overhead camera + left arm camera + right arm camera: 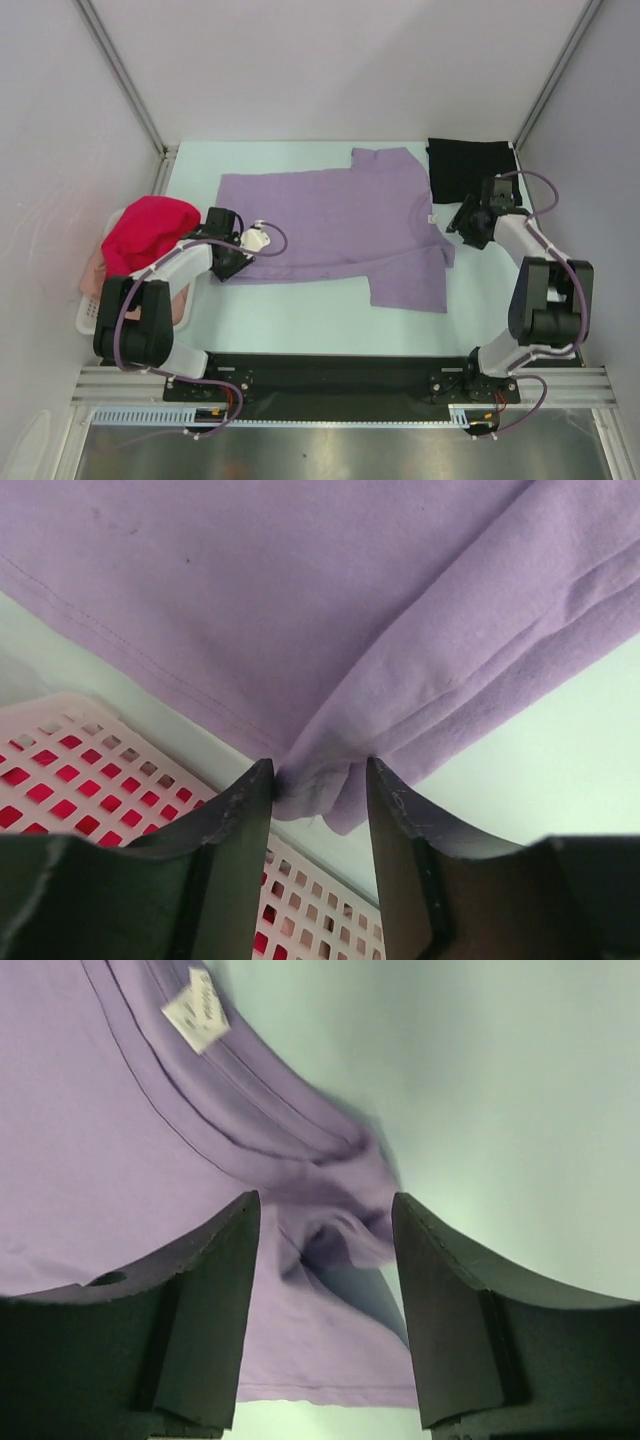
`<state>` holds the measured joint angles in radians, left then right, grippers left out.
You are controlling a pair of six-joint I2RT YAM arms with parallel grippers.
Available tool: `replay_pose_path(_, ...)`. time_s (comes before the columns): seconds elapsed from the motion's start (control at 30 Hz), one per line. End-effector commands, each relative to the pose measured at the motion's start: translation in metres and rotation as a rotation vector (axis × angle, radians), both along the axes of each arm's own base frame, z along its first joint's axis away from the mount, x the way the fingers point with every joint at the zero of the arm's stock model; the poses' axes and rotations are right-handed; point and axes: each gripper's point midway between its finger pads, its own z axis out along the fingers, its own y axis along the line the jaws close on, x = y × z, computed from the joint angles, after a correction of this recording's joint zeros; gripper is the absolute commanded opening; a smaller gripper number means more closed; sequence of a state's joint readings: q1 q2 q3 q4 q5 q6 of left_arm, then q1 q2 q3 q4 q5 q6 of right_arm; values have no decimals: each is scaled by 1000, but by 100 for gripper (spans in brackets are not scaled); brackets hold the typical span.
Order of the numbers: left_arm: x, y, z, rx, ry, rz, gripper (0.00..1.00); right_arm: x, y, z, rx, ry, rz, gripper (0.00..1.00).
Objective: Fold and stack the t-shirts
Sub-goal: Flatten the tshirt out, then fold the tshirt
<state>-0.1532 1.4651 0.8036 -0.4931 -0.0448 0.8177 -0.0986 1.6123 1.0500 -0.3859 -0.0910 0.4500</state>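
The lavender t-shirt lies spread flat mid-table. My left gripper is at its near-left hem corner; in the left wrist view the gripper is open around a bunched corner of the lavender cloth. My right gripper is open at the shirt's right edge by the collar. In the right wrist view its jaws straddle a puckered fold of the lavender cloth without pinching it. The black folded shirt lies at the far right. The magenta-red shirt sits on the peach-pink one.
The white plastic basket stands at the left table edge, close beside my left arm, and its lattice wall shows in the left wrist view. A white neck label marks the collar. Grey walls enclose the table.
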Motion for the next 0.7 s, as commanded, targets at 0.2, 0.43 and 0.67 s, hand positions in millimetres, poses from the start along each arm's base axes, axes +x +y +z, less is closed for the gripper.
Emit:
replay_pose_path(0.2, -21, -6, 30, -44, 17, -175, 58, -101, 8, 8, -94, 61, -31, 64)
replay_pose_path(0.43, 13, -1, 27, -1, -64, -131, 59, -119, 33, -35, 26, 128, 15, 64)
replay_pose_path(0.67, 10, 5, 7, 76, -44, -185, 59, -123, 51, -57, 13, 184, 87, 53)
